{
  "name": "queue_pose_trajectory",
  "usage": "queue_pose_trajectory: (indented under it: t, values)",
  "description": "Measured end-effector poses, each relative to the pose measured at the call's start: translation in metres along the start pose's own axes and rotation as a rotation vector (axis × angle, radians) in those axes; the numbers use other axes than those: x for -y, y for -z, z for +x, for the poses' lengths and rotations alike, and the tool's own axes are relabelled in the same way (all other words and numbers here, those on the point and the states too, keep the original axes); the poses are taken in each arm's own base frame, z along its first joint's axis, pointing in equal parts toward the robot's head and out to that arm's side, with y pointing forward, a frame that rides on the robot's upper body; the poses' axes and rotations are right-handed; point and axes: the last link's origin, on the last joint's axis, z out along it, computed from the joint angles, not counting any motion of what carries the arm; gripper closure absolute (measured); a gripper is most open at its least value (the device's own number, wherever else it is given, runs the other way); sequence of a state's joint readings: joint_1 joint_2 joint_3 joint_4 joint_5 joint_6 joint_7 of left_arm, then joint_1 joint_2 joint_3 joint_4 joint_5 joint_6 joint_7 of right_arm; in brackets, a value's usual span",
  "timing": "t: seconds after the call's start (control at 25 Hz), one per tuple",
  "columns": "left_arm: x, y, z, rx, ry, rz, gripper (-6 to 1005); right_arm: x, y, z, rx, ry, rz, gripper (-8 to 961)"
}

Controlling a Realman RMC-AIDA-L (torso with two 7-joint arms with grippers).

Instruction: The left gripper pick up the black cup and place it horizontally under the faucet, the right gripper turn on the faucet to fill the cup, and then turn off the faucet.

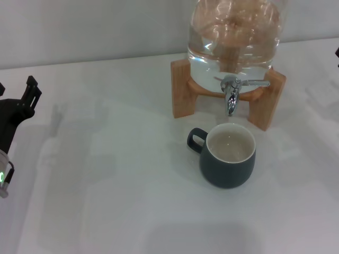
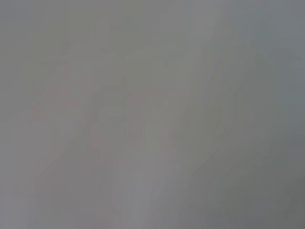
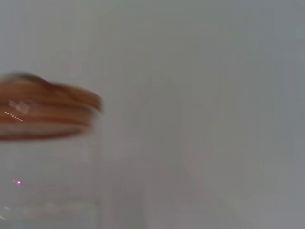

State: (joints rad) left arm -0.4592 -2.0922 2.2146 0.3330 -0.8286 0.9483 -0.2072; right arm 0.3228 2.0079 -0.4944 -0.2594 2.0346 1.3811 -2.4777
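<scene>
Left claw [image 1: 13, 114] sits parked at the worktop's [image 1: 106, 201] left edge, open; right claw out of view. Black cup [image 1: 228, 156] stands upright under the faucet [image 1: 233, 91], apparently filled; confirm the lever is shut, no drip.

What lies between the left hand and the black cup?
Nothing: in the head view only bare white table separates the left hand, at the left edge, from the black cup under the faucet.
</scene>
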Motion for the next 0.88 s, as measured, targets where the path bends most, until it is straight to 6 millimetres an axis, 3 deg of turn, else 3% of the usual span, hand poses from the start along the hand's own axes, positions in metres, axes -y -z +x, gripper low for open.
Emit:
queue_pose_trajectory:
  t: [0.36, 0.88]
  values:
    - [-0.002, -0.002, 0.001, -0.004, -0.004, -0.007, 213, 0.004, 0.0, 0.013, -0.052, 0.178, 0.078, 129]
    - [-0.002, -0.004, 0.003, -0.005, -0.005, -0.01, 212, 0.016, 0.0, 0.021, -0.102, 0.146, 0.186, 129]
